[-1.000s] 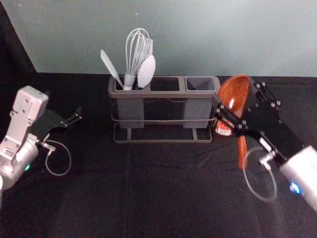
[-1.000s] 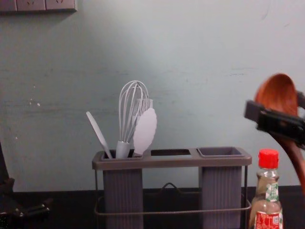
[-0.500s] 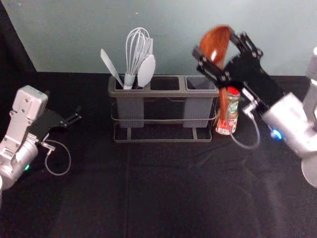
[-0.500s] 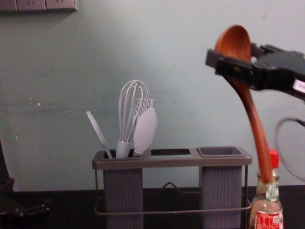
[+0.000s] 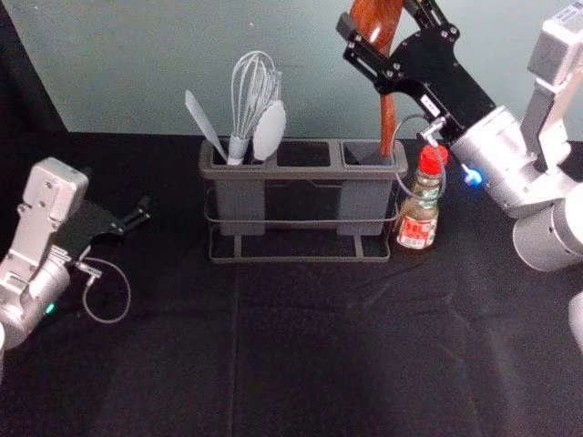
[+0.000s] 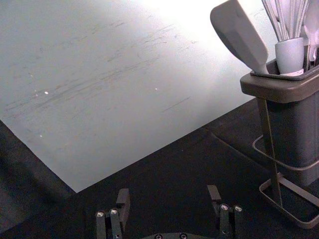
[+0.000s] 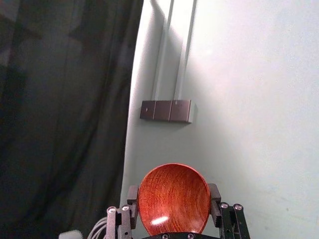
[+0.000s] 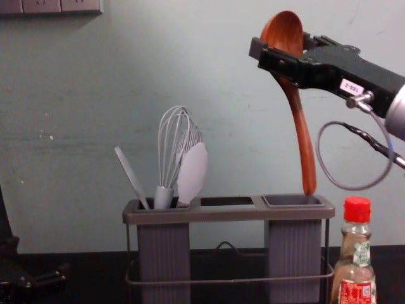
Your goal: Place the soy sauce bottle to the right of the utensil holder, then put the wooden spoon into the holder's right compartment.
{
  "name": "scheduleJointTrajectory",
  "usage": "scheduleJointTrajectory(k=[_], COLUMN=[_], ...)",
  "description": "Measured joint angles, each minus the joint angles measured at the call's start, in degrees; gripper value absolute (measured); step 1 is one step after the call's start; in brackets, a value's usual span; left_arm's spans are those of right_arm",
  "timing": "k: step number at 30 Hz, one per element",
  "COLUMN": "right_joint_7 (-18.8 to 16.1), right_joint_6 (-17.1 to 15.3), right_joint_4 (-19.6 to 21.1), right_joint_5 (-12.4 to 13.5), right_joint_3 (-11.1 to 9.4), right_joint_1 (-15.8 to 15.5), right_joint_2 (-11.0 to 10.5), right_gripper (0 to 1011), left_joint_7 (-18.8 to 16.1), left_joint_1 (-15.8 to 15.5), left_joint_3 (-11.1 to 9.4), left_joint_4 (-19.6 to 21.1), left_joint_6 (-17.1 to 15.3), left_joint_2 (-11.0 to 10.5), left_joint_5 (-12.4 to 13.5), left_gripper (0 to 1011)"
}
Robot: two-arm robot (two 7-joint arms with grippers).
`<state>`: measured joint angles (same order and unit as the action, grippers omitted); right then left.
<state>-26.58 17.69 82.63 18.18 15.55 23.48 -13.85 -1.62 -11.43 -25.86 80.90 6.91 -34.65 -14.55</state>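
High at the right back, my right gripper (image 5: 378, 35) is shut on the wooden spoon (image 5: 387, 114), bowl up and handle down. In the right wrist view, the right gripper (image 7: 173, 199) has its fingers on both sides of the spoon's bowl (image 7: 174, 196). The chest view shows the spoon (image 8: 304, 139) with its handle tip at the opening of the right compartment (image 8: 293, 201). Just right of the utensil holder (image 5: 291, 171) stands the soy sauce bottle (image 5: 420, 205), upright. My left gripper (image 5: 141, 214) is parked at the left; in its wrist view the left gripper (image 6: 169, 199) is open and empty.
A whisk (image 8: 172, 149), a brush and pale utensils stand in the holder's left compartment. The wall (image 5: 364, 91) rises behind the black-covered table (image 5: 301, 355). A cable loops beneath the right gripper, near the bottle's cap.
My right gripper has carried the spoon up and leftward, from beyond the bottle to over the holder's right compartment. The bottle has come into clearer view. The left arm has stayed still.
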Motion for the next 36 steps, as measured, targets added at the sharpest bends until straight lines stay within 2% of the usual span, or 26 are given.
scheduleJointTrajectory(k=[5,13,18,36], right_joint_7=[-0.2,-0.3,-0.5,-2.8], right_joint_6=[2.2,5.1,6.9,11.2], right_joint_4=[-3.9,-8.0,-10.1,-14.3], right_joint_5=[0.9,1.8,2.5,4.1], right_joint_3=[0.6,1.0,0.8,-0.2], right_joint_1=[2.5,3.1,2.6,-0.1], right_joint_2=[1.6,3.6,4.4,5.6], right_gripper=[838,838,838,838], left_joint_7=[0.0,0.0,0.0,0.0], left_joint_1=[0.0,0.0,0.0,0.0], left_joint_3=[0.0,0.0,0.0,0.0], left_joint_4=[0.0,0.0,0.0,0.0], left_joint_6=[0.0,0.0,0.0,0.0], left_joint_2=[0.0,0.0,0.0,0.0], left_joint_5=[0.0,0.0,0.0,0.0], left_gripper=[1011,1011,1011,1011])
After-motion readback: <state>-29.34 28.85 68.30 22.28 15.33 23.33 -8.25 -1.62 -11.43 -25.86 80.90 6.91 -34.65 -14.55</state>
